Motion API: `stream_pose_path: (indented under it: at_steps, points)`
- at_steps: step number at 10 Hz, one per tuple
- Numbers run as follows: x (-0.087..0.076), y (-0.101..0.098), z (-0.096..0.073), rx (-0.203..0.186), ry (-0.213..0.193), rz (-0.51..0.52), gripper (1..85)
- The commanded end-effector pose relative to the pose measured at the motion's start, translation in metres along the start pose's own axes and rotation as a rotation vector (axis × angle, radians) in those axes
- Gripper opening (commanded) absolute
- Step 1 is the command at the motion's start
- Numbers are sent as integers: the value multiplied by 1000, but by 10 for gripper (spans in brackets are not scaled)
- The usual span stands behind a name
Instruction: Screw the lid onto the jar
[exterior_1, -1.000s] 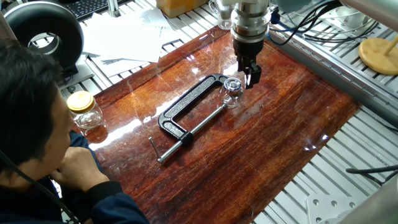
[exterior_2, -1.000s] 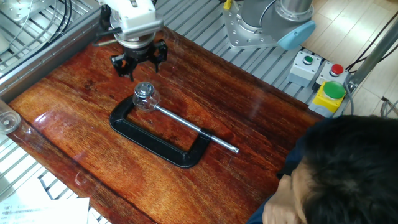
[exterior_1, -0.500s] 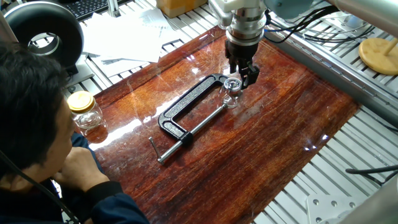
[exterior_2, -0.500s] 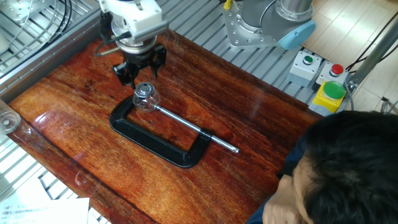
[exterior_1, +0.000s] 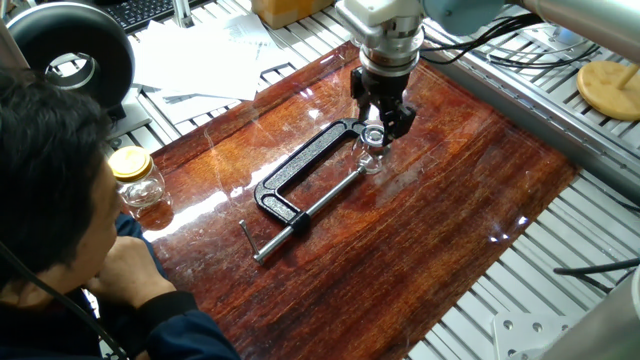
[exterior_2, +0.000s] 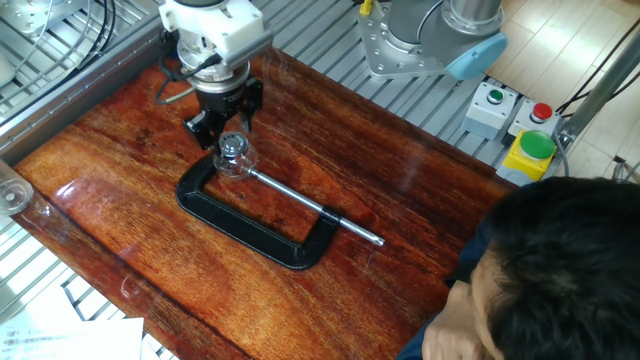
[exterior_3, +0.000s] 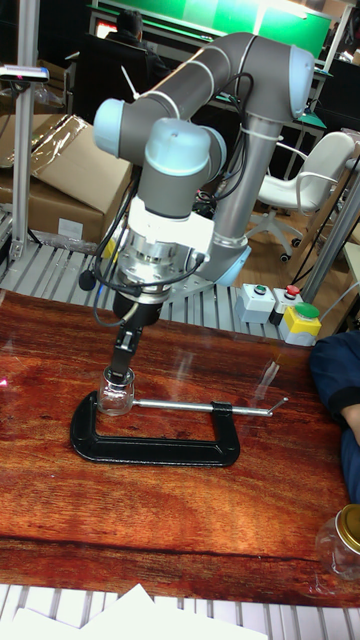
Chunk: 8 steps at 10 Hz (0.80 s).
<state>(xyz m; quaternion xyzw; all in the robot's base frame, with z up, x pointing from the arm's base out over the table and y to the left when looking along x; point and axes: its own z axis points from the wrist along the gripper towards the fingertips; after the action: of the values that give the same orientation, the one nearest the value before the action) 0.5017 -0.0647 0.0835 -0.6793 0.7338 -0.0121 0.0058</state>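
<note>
The tiny clear jar (exterior_1: 371, 160) (exterior_2: 237, 163) (exterior_3: 116, 398) stands upright, held in the jaws of a black C-clamp (exterior_1: 300, 178) (exterior_2: 243, 226) (exterior_3: 150, 441) on the wooden board. The silver lid (exterior_1: 374, 134) (exterior_2: 232, 147) (exterior_3: 118, 378) sits on the jar's mouth. My gripper (exterior_1: 381, 118) (exterior_2: 227, 122) (exterior_3: 123, 358) hangs directly over the lid, open, with a dark finger on each side, just above the lid. I cannot tell whether the fingers touch the lid.
A bigger yellow-lidded glass jar (exterior_1: 135, 179) (exterior_3: 344, 541) stands at the board's edge near a seated person (exterior_1: 60, 230) (exterior_2: 560, 280). Button boxes (exterior_2: 515, 125) sit beside the robot base. A small pin (exterior_1: 245, 231) runs through the clamp's screw end.
The gripper has shifted sideways over the jar, turned about its axis and come lower. Its fingers now straddle the lid. Jar, lid and clamp have not moved.
</note>
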Motion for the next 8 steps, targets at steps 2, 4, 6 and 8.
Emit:
stream_pose_path:
  at_steps: [2, 4, 6, 8]
  points:
    - [1, -5, 3, 15, -16, -54, 630]
    - [4, -9, 4, 24, -6, -55, 630]
    - [3, -11, 5, 27, -8, -55, 630]
    - [0, -10, 6, 24, -19, -50, 630]
